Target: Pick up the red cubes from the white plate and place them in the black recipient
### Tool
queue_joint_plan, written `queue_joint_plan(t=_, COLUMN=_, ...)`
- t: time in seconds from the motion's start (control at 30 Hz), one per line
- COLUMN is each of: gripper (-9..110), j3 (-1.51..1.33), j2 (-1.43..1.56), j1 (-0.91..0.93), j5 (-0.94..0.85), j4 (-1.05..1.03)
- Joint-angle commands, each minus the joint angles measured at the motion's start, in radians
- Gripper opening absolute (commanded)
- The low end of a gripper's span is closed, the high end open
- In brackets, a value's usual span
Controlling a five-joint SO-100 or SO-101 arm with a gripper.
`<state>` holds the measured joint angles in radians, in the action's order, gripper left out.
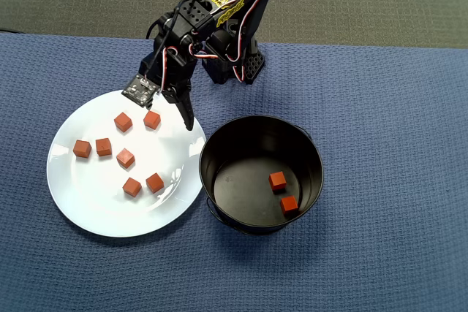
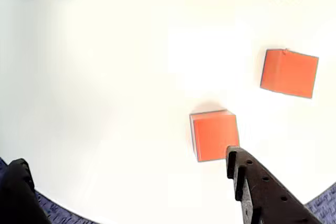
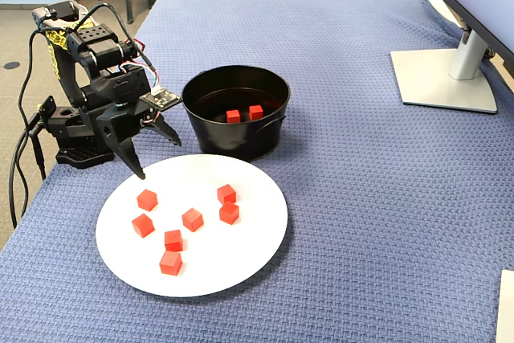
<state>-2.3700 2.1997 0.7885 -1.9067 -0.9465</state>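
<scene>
Several red cubes lie loose on the white plate [image 1: 88,210] [image 3: 257,230], among them one near the plate's top edge [image 1: 152,119] in the overhead view. The wrist view shows a red cube [image 2: 214,135] right beside my right fingertip [image 2: 234,157], on the white plate [image 2: 115,77]. My gripper [image 1: 175,111] [image 2: 126,158] [image 3: 159,158] hangs open and empty over the plate's edge nearest the arm. The black recipient [image 1: 207,153] [image 3: 233,140] stands next to the plate with two red cubes [image 1: 277,180] [image 1: 289,205] inside.
A blue woven cloth [image 1: 380,107] covers the table. The arm's base [image 1: 234,63] [image 3: 72,146] stands behind plate and pot at the table's edge. A monitor stand [image 3: 442,78] sits at the far right in the fixed view.
</scene>
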Motion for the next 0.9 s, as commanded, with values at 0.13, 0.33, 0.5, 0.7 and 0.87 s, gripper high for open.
queue_joint_plan(t=0.13, gripper=42, j3=-0.104, j2=-0.012, j1=-0.002, j5=0.026, j4=0.179)
queue_joint_plan(t=0.33, gripper=42, j3=-0.11, j2=-0.04, j1=0.026, j5=0.026, j4=0.229)
queue_joint_plan(t=0.5, gripper=42, j3=-0.101, j2=-0.057, j1=0.067, j5=-0.029, j4=0.235)
queue_joint_plan(t=0.7, gripper=41, j3=-0.081, j2=-0.104, j1=0.114, j5=-0.067, j4=0.267)
queue_joint_plan(t=0.87, gripper=41, j3=-0.084, j2=-0.14, j1=0.118, j5=-0.069, j4=0.301)
